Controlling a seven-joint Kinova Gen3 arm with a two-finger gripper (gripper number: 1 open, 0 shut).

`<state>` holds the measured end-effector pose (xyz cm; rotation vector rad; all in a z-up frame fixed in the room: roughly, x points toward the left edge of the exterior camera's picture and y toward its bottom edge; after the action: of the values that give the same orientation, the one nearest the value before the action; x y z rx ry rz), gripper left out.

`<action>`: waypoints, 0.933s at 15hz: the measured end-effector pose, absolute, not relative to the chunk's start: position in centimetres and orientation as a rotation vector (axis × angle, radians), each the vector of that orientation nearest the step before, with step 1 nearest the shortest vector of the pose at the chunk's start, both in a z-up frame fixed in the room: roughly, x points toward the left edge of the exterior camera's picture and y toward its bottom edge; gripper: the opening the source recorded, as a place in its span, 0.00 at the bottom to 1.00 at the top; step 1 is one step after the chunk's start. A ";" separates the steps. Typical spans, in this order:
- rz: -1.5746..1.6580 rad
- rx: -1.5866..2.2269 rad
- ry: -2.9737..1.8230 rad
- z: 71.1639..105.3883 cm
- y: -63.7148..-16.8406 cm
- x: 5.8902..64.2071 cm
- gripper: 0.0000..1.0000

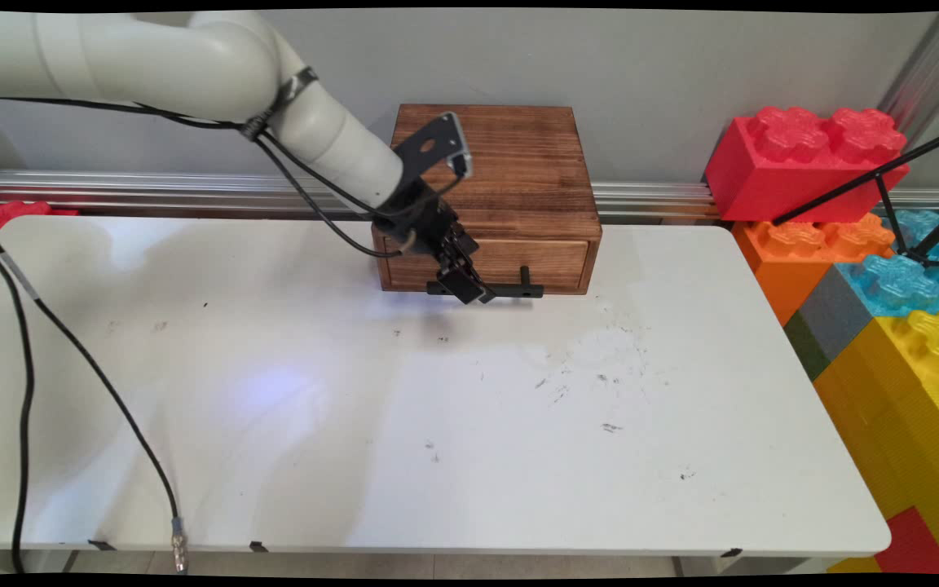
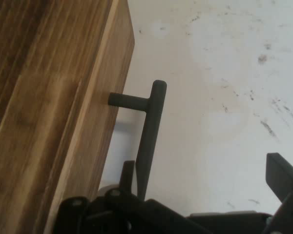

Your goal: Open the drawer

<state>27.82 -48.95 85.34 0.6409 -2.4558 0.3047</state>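
A dark brown wooden box (image 1: 502, 167) stands at the back of the white table (image 1: 437, 424), against the wall. Its single drawer (image 1: 551, 259) sits flush with the box front and carries a black bar handle (image 1: 510, 289) on two posts. My gripper (image 1: 469, 289) hangs low in front of the drawer, at the left part of that handle. In the hand view the handle bar (image 2: 151, 131) runs between the fingers of my gripper (image 2: 200, 163), close to the left finger (image 2: 128, 176); the right finger (image 2: 282, 174) stands well away. The gripper is open and holds nothing.
Large toy bricks are stacked at the right end of the table: a red one (image 1: 804, 163) on top, then orange (image 1: 804, 244), blue (image 1: 901, 281) and yellow (image 1: 918, 383). A black tripod leg (image 1: 869, 183) crosses them. Black cables (image 1: 86, 367) hang over the left side.
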 end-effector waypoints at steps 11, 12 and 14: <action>0.315 0.613 -2.558 82.1 -51.3 24.2 1.00; 0.318 0.610 -2.566 81.9 -51.4 24.1 1.00; 0.320 0.607 -2.577 81.5 -51.6 23.9 1.00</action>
<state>23.87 -51.57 81.46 0.6074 -2.5770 0.3196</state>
